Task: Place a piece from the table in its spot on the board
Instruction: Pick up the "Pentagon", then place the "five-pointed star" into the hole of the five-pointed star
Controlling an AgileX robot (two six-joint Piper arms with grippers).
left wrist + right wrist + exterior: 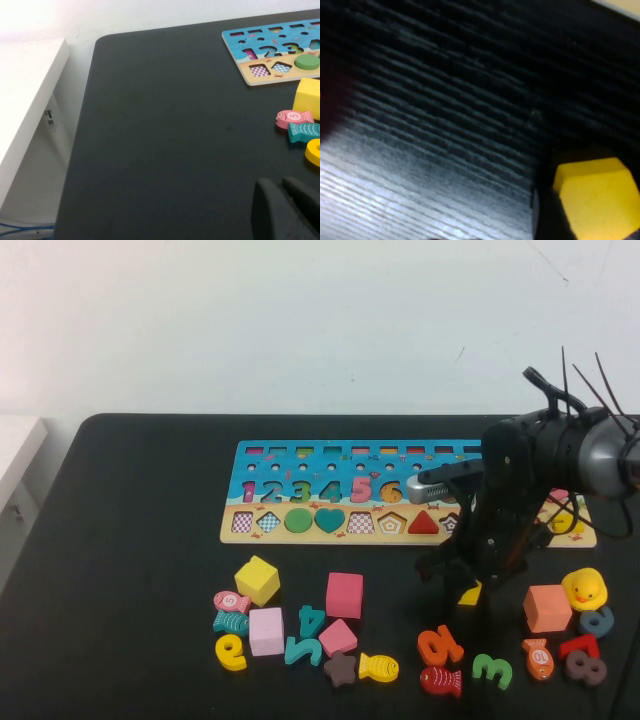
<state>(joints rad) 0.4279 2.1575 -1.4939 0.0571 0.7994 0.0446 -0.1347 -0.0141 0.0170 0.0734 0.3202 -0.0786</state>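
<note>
The right tool is down on the worktop below the board, closed on the yellow piece. The pentagon slot lies up and to its left. The left tool is held up far off at the worktop's left; I cannot tell its state.

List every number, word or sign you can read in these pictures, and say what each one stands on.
"1 2 3 4 5 6": coloured numerals on the board; later ones hidden by the right gripper, which is by the piece.
"5": pink fish.
Loose pieces: "4", "3", "8".
Left gripper, high over the table: no text.
No words or brands.
</note>
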